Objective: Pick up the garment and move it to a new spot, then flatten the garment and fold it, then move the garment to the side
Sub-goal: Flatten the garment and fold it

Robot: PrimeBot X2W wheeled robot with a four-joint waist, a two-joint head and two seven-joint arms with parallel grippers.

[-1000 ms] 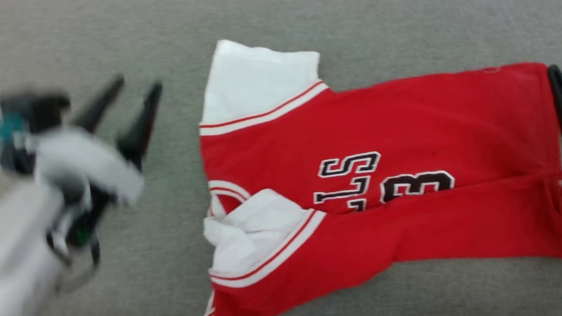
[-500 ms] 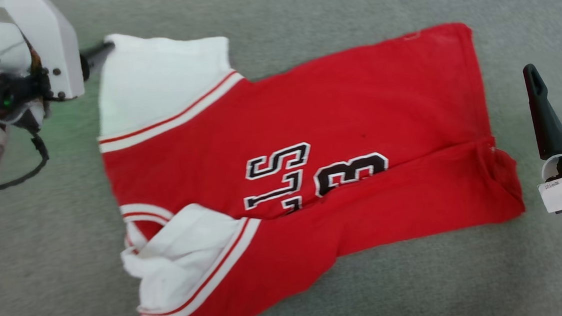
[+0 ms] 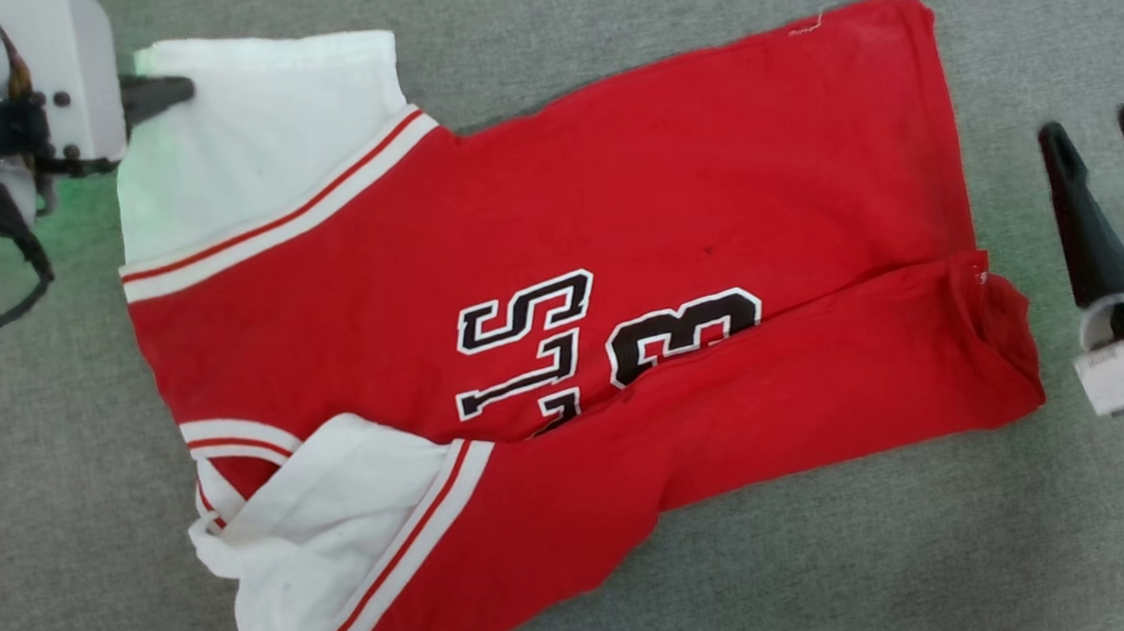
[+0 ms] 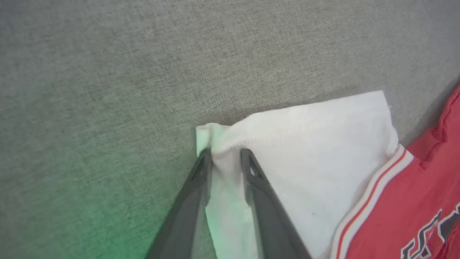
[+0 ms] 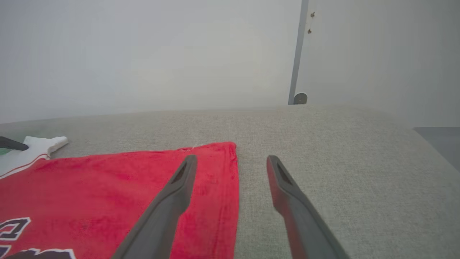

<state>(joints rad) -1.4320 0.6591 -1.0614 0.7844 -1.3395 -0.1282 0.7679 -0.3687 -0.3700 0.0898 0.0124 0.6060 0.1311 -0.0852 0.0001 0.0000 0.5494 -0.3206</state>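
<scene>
On the garment [image 3: 711, 173] sit "LS" and "3".

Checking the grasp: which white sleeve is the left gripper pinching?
The flat sleeve at the head view's top left, its corner in the left gripper; the crumpled sleeve lies untouched.

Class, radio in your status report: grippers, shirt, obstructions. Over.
Left gripper shut on the shirt, white sleeve corner. Right gripper open beside the hem, touching nothing. Shirt flat on grey surface, near side folded over. No obstruction seen.
</scene>
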